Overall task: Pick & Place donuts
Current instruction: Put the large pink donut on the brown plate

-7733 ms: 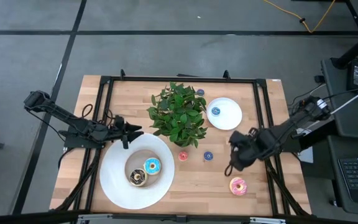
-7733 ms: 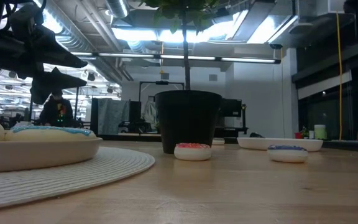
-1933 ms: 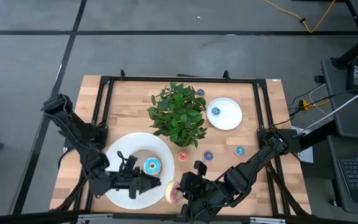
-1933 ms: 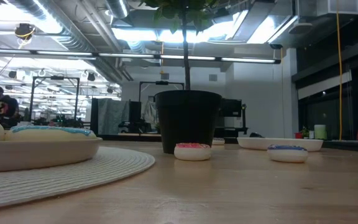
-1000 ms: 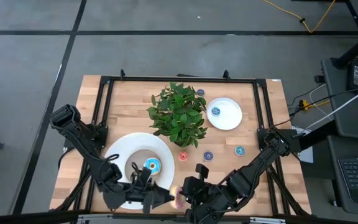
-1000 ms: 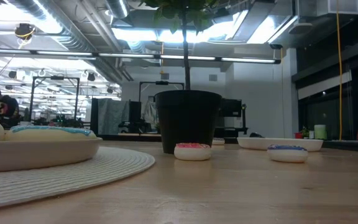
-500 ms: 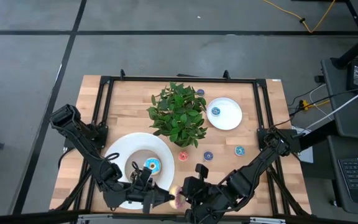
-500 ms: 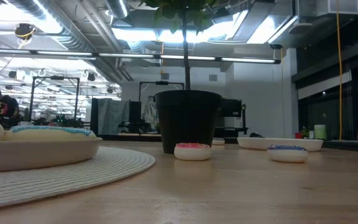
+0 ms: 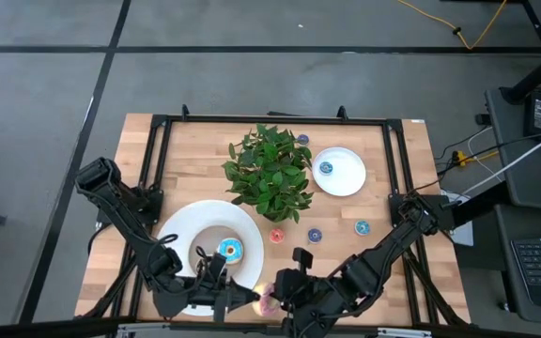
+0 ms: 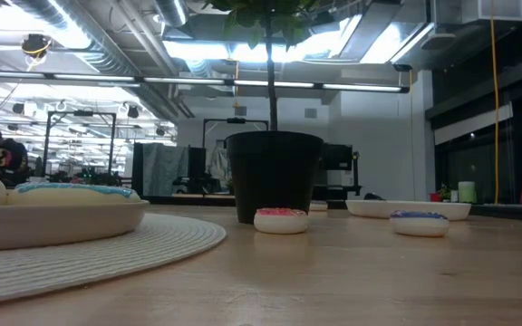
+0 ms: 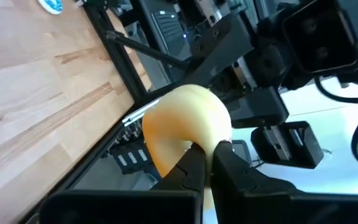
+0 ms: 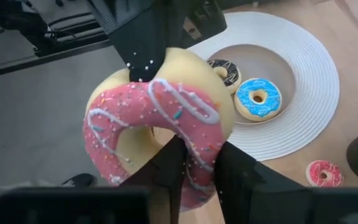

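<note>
A pink-frosted donut (image 12: 157, 121) with a tan underside (image 11: 185, 124) hangs above the table's near edge (image 9: 269, 300), between both grippers. My left gripper (image 9: 250, 299) comes from the table's left and is shut on it. My right gripper (image 9: 284, 295) comes from the right, with the donut's ring between its fingers. A light-blue-frosted donut (image 9: 230, 250) and a chocolate donut (image 12: 225, 70) lie in the big white plate (image 9: 181, 235). Tiny donuts lie on the wood: a red one (image 9: 277, 235), a blue one (image 9: 315, 236), a teal one (image 9: 362, 226). My left gripper pinches the donut's ring at its left part (image 11: 194, 146) between the two fingers (image 11: 229, 163), roughly level from the table's left. The donut is lifted clear and stands on edge. My right gripper has the ring's opposite part (image 12: 197, 163) between its two fingers (image 12: 166, 167), one finger at the hole and one outside, coming from the table's right. The frosted face is turned toward it.
A potted plant (image 9: 269, 174) stands at the table's middle, with a small white plate (image 9: 346, 178) holding a tiny blue donut (image 9: 326, 168) to its right. A black frame (image 9: 158, 169) runs around the table. Bare wood lies at the near right.
</note>
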You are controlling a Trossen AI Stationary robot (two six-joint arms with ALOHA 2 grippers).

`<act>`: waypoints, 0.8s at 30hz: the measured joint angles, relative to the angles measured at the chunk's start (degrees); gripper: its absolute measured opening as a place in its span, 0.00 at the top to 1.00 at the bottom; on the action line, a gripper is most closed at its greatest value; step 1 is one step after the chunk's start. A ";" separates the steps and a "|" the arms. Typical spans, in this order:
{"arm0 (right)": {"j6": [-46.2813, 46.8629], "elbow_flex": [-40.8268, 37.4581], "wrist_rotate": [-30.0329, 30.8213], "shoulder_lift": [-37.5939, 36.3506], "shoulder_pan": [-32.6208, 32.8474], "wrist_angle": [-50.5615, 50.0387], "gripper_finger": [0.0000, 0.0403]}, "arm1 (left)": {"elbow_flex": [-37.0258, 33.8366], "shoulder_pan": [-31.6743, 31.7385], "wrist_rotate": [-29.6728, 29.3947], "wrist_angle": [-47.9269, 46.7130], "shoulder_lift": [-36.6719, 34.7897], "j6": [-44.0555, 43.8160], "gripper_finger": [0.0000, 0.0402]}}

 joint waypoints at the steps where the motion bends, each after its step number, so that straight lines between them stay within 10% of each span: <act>1: -0.28 0.00 -0.02 -0.02 -0.02 -0.08 0.79 | 0.00 0.00 0.29 -0.55 -0.01 -0.48 0.99; 24: 1.49 0.00 5.27 -4.00 1.04 -6.39 0.46 | -0.31 -1.22 0.56 -18.03 -4.29 -0.82 0.99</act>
